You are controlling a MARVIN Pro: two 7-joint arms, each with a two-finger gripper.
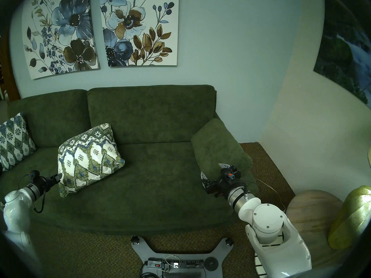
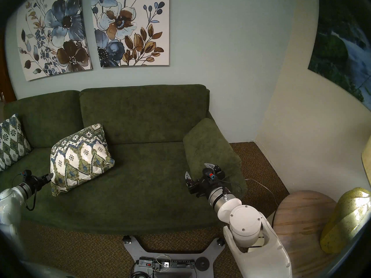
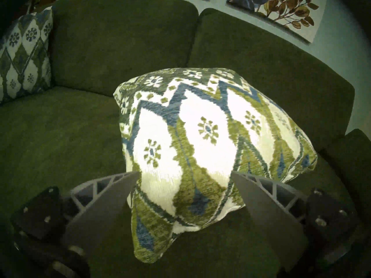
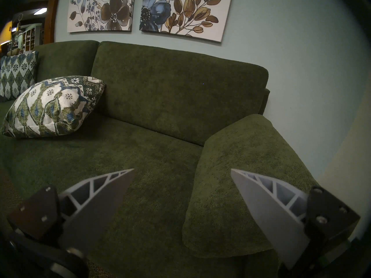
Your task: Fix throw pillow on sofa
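The square woven throw pillow (image 1: 88, 157), cream with green and blue zigzag bands, lies slumped on the seat of the dark green plush sofa (image 1: 160, 171), tilted with one corner propped against the backrest, which is likely why it needs fixing. Just at the pillow's near lower corner is the left hand (image 3: 183, 193), fingers spread wide with the fabric between them but nothing gripped, seemingly lined up to take it. Behind the pillow's left, a similar diamond-lattice cushion (image 1: 14, 139) stands upright. Well right of the pillow, the right hand (image 1: 212, 174) hangs open and empty by the padded armrest (image 1: 218, 143), out of the way.
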